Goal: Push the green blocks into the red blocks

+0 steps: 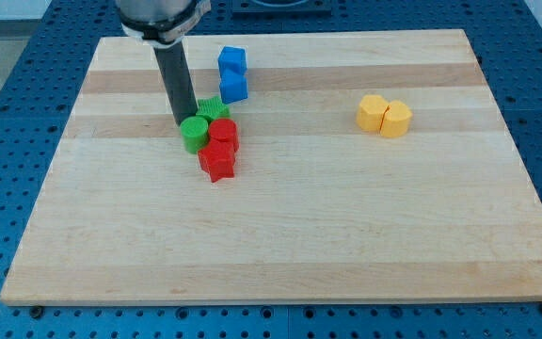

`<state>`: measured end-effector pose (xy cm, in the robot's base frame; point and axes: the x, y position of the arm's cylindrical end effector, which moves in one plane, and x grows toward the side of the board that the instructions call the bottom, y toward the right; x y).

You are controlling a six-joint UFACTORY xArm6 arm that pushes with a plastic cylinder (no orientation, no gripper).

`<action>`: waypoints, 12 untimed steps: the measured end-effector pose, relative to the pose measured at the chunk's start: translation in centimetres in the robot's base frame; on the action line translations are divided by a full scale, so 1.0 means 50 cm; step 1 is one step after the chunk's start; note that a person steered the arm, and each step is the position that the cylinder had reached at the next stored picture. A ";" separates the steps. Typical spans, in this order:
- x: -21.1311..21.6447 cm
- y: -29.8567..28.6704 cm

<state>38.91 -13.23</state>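
A green cylinder block (194, 134) touches the left side of a red cylinder-like block (223, 134). A second green block, star-shaped (213, 110), sits just above them, touching the red block's top. A red star-shaped block (218, 162) lies below the red cylinder, touching it. My tip (183, 123) is at the upper left edge of the green cylinder, just left of the green star. The rod rises from there to the view's top.
Two blue blocks (232, 74) are stacked along the view's top, just above the green star. Two yellow blocks (384, 116) sit side by side at the right. The wooden board (346, 235) lies on a blue perforated table.
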 end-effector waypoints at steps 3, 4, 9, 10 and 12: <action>-0.022 0.000; -0.055 -0.005; -0.090 0.123; -0.082 0.111; -0.044 0.088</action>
<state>36.73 -8.81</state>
